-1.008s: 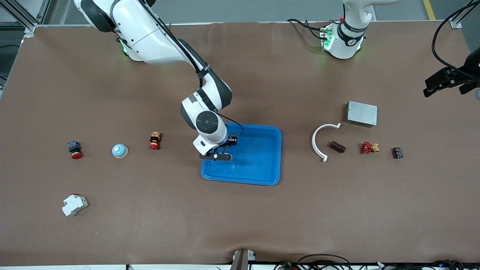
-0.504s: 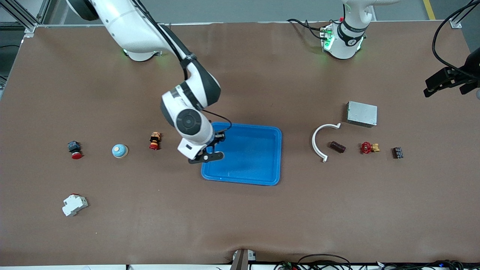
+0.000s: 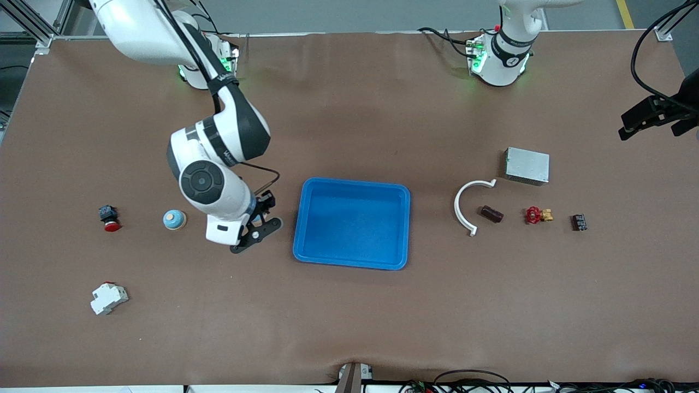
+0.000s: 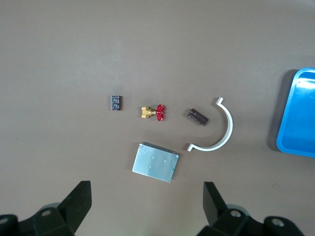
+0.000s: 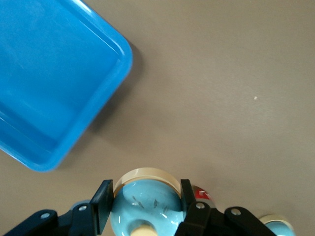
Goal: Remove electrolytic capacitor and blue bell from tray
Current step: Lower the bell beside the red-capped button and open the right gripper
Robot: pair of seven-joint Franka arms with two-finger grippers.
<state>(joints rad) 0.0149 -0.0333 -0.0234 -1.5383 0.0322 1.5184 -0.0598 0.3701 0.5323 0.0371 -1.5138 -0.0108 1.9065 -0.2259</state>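
While left fingers (image 4: 78, 201) hang spread, far from the capacitor (image 4: 198, 116), right fingers (image 5: 103, 201) clamp a bell (image 5: 145, 204) beside the tray (image 3: 352, 183).

White Franka arms w/ dark grey joint bands, round black wrist cap, black cables, green base LEDs, black 2-finger grippers

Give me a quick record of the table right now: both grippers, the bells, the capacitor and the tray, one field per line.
right gripper: shut on bell, over the table between tray and second bell
left gripper: open, holds nothing; arm waits above its end of the table
capacitor: on the table beside white arc, untouched
second bell: on the table toward the right arm's end
tray: neither bell nor capacitor in it now
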